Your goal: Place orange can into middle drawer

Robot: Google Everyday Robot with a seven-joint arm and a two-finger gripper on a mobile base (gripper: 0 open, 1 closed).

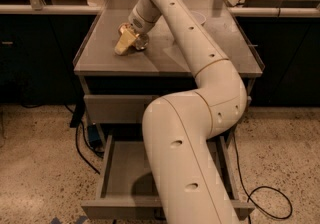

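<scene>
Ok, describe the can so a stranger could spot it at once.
Find the grey cabinet with its lower drawer pulled open. On its top, left of middle, the arm's pincer rests at the can. It is small and orange-gold, unlike the wider white bowl farther right.

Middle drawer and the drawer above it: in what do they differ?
The middle drawer is pulled out, the upper drawer is shut. The middle drawer shows floor and side walls, the upper drawer only its front. Both are grey. The gripper is down at the tabletop.
</scene>
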